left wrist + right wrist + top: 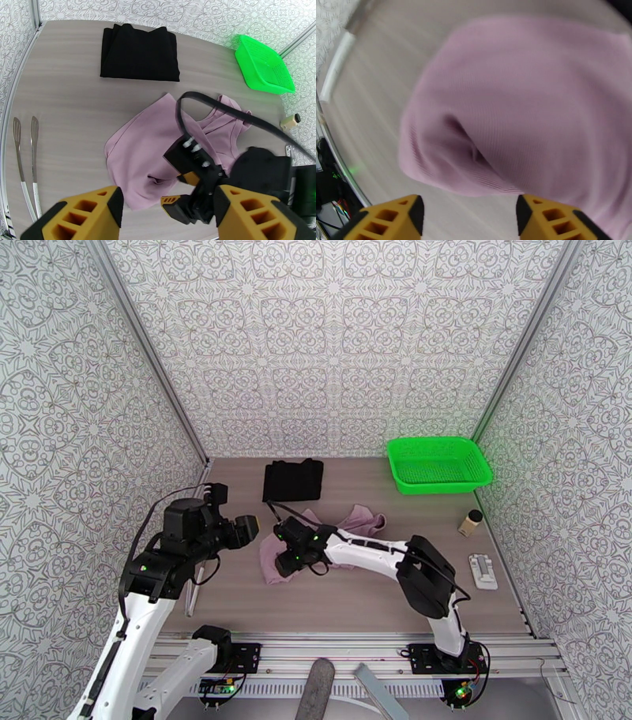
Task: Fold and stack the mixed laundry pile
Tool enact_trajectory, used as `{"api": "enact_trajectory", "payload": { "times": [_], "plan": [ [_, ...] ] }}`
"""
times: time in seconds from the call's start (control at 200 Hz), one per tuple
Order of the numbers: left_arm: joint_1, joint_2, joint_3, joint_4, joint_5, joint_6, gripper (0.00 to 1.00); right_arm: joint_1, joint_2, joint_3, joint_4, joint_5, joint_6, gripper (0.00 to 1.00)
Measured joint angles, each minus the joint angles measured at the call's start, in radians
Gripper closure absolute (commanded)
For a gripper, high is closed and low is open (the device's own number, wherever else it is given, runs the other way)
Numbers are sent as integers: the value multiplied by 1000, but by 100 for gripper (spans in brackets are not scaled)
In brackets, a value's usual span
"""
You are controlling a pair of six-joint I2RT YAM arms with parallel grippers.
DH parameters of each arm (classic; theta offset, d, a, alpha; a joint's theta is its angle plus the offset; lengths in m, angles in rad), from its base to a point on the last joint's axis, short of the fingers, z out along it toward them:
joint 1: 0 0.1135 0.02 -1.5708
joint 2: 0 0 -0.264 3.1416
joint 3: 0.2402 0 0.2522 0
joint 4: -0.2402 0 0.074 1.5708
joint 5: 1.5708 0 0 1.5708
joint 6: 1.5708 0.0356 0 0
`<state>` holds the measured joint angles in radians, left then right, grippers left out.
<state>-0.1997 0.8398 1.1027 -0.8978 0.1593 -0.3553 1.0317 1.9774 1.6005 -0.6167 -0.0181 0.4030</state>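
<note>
The overhead camera looks down from the near edge; both wrist cameras face down close, sharing the pink shirt (138, 150).

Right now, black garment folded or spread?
Folded: the black garment lies flat as a compact rectangle with straight edges, no sleeves sticking out.

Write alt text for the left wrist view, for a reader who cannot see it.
A crumpled pink shirt lies in the middle of the wooden table, with the right gripper at its near edge, jaws apart. Behind it lies a folded black garment; a green basket sits at the far right, two metal utensils at the left.
</note>
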Motion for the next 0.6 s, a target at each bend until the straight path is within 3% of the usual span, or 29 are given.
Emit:
{"api": "enact_trajectory", "payload": {
  "times": [0.19,0.335,0.465,0.6],
  "plan": [
    [-55,23,0,-7,-6,-9,35,-102,-272,-34,-42,86,-11,32],
    [-159,113,0,26,-26,-37,37,-307,-534,-181,-24,88,-10,32],
    [-238,297,3,90,-43,-71,42,-459,-624,-310,-19,58,-18,33],
    [-250,573,71,125,-63,-116,45,-493,-621,-416,-16,-1,-27,36]
  ]
}}
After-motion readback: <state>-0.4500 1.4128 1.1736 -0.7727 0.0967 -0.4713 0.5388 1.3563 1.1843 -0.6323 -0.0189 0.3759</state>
